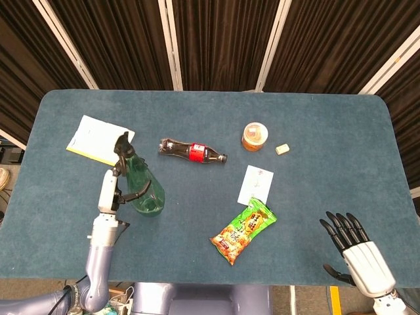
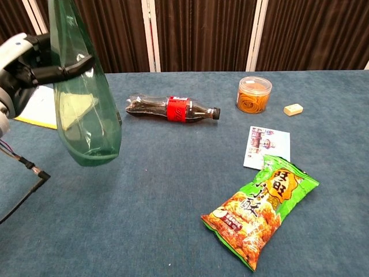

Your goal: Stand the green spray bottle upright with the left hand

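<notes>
One translucent green plastic spray bottle (image 2: 83, 109), at the chest view's left, hangs tilted in the left hand (image 1: 108, 194), fingers (image 2: 63, 69) wrapped round its neck. Released crooked, it could topple toward the lying cola bottle (image 1: 191, 150) beyond it. Lower right, the right hand (image 1: 361, 249) is spread, holding nothing.

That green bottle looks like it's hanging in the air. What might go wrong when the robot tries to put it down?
The green spray bottle is held tilted by the left hand, so it may land on its base edge and topple when let go. Only a few fingers show around it, so it might slip. If it falls rightward, it could knock the cola bottle lying nearby.
</notes>
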